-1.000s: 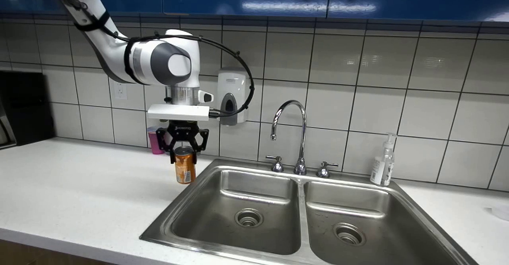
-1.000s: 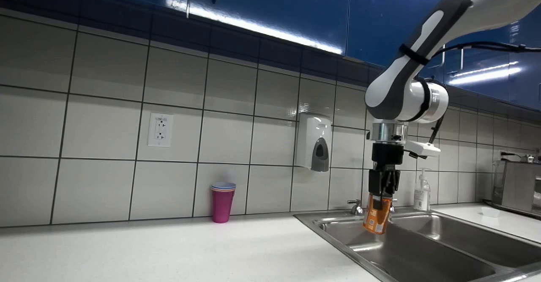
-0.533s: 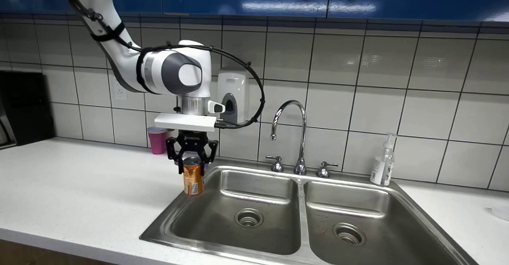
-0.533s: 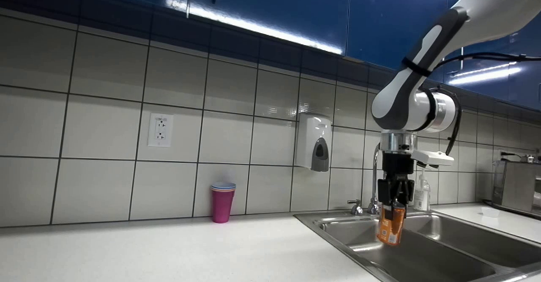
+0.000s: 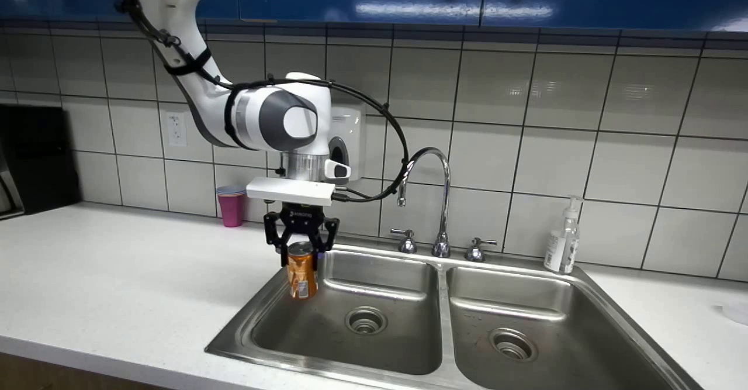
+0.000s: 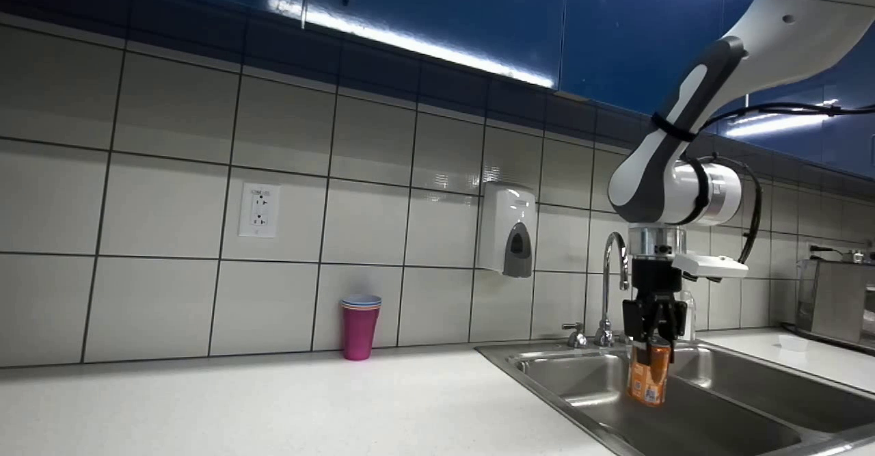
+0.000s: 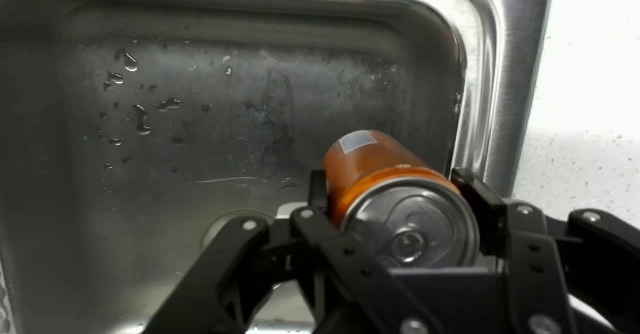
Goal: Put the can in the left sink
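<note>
The orange can (image 5: 302,279) hangs roughly upright, with my gripper (image 5: 301,259) shut around its upper part. In the wrist view its silvery lid (image 7: 415,224) faces the camera, and one dark finger (image 7: 318,189) presses on each side of the can. Below it lies the left sink (image 5: 315,337), whose floor (image 7: 200,148) fills most of the wrist view. The can is over that basin's left part, close to the counter-side wall. In an exterior view the can (image 6: 648,377) also shows against the basin, its base apart from the floor.
The chrome faucet (image 5: 445,203) rises behind the divider, right of the gripper. Beyond the divider is the right basin (image 5: 561,349). A soap bottle (image 5: 564,238) stands at the sink's back corner. Pink stacked cups (image 6: 359,333) stand by the wall left of a white dispenser (image 6: 507,230).
The gripper, holding the can throughout, has moved right and downward in both exterior views. The can has gone from the sink's left edge to over the left basin.
</note>
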`<state>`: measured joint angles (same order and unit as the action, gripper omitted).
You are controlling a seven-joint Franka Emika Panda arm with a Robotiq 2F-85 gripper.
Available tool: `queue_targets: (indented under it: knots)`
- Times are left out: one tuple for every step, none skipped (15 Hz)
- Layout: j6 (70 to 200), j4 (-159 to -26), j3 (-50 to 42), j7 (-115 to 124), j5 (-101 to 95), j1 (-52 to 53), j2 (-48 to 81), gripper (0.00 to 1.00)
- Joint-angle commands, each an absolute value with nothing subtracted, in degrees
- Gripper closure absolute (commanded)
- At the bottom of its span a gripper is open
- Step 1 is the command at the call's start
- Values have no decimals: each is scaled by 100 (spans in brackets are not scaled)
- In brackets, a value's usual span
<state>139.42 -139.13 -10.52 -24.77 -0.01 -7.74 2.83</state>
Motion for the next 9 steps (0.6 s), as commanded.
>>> queue_targets:
  knots:
    - [13905,-13589,-1048,-2251,-86,-932,585,62]
    - [13886,-13528,-1057,-2244,-80,-963,672,62]
    - [13879,-13452,-1072,-2220,-76,-996,778,62]
    - [13868,-13392,-1085,-2193,-74,-1026,860,62]
    - [13830,-13299,-1095,-2182,-54,-1065,972,62]
    - [13826,-13229,-1102,-2155,-48,-1096,1064,62]
    - [13807,-13145,-1103,-2138,-32,-1135,1174,62]
    - [13777,-13064,-1102,-2119,-20,-1173,1270,62]
    - [13712,-12953,-1101,-2105,-8,-1215,1404,62]
